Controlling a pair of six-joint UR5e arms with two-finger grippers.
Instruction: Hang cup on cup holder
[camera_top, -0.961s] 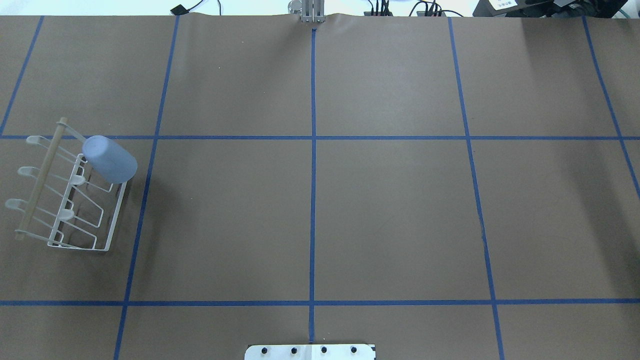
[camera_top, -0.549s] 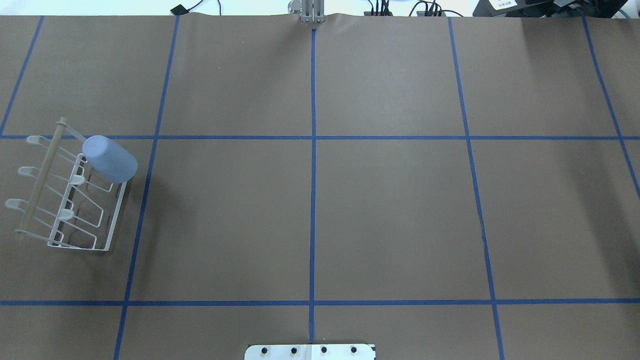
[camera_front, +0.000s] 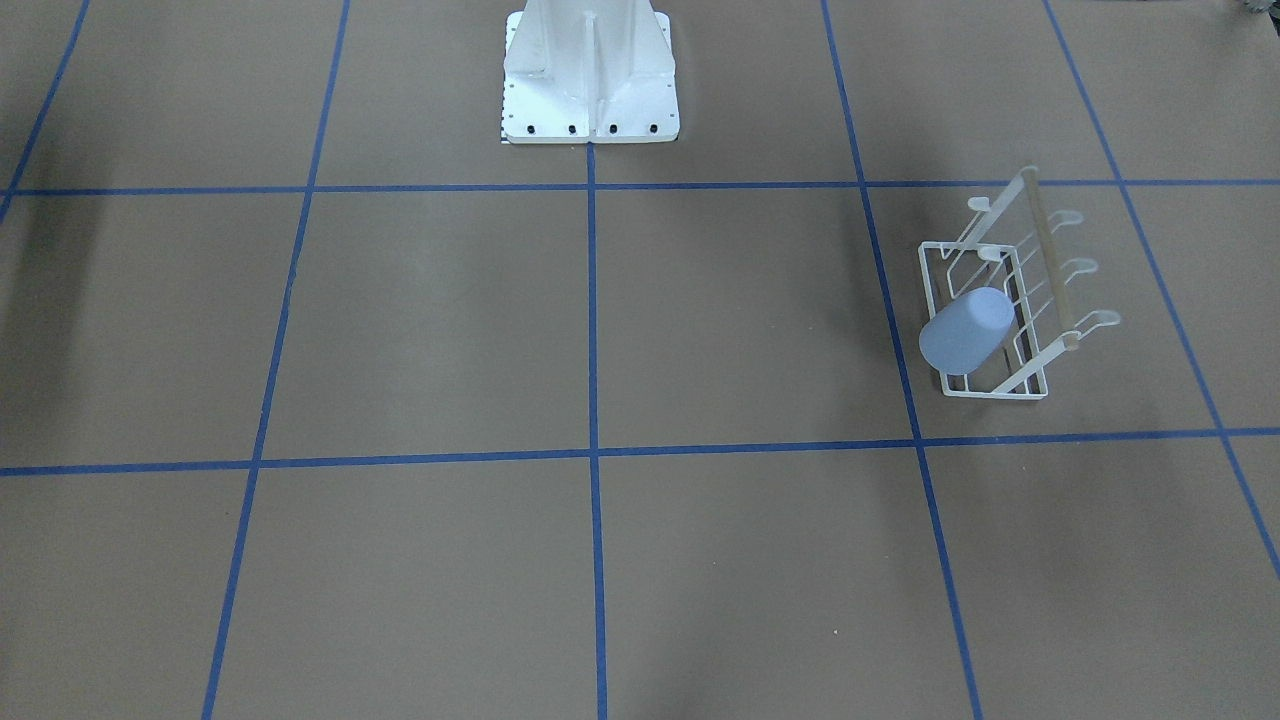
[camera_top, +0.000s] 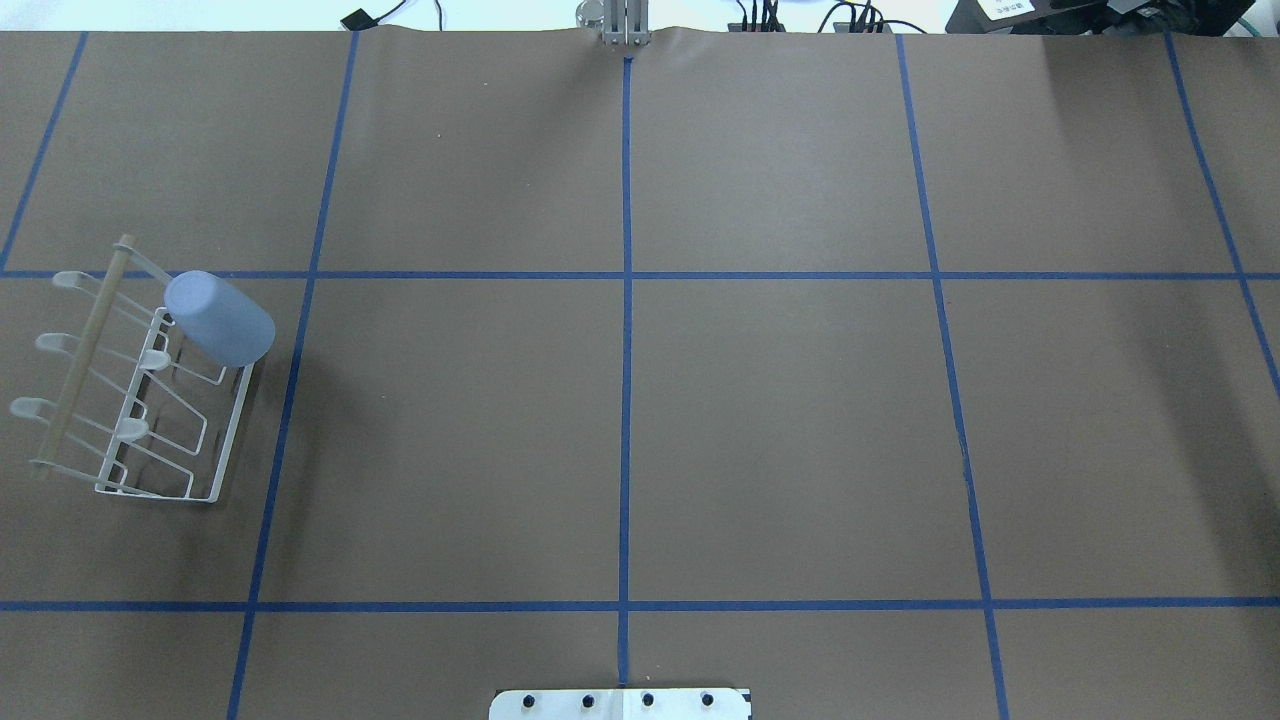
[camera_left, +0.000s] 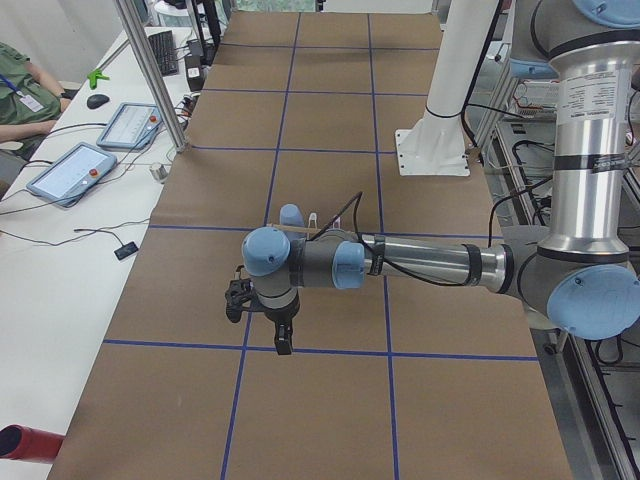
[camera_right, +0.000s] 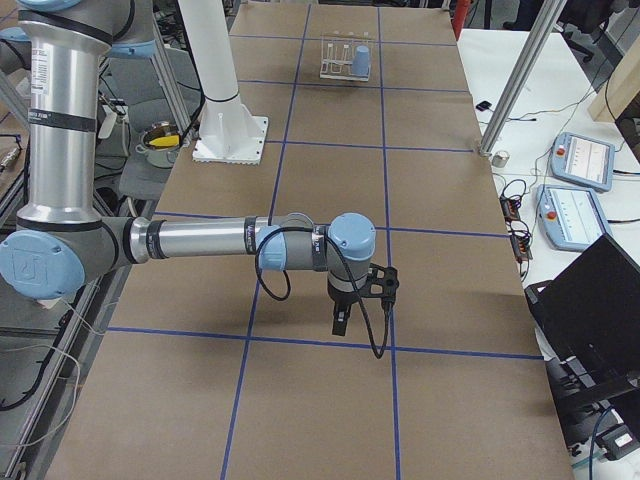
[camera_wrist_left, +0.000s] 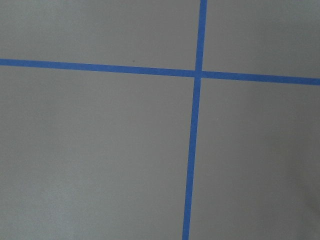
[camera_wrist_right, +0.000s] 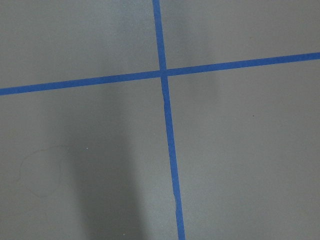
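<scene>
The pale blue-grey cup (camera_top: 220, 318) sits upside down and tilted over a slanted peg at the far end of the white wire cup holder (camera_top: 85, 345), at the table's left side. Both also show in the front-facing view, the cup (camera_front: 966, 330) on the holder (camera_front: 1050, 258), and small in the right side view (camera_right: 361, 60). My left gripper (camera_left: 283, 338) hangs over the table away from the holder, nothing in it. My right gripper (camera_right: 340, 322) hangs over the table's right part, far from the holder. Both show only in side views, so I cannot tell open or shut.
The white robot pedestal (camera_front: 590, 70) stands at the table's near middle edge. Blue tape lines (camera_top: 626, 300) grid the brown table. Tablets (camera_left: 70, 172) and an operator's arm lie beside the table, with a metal post (camera_left: 150, 80). A laptop (camera_right: 590, 300) sits on the other side.
</scene>
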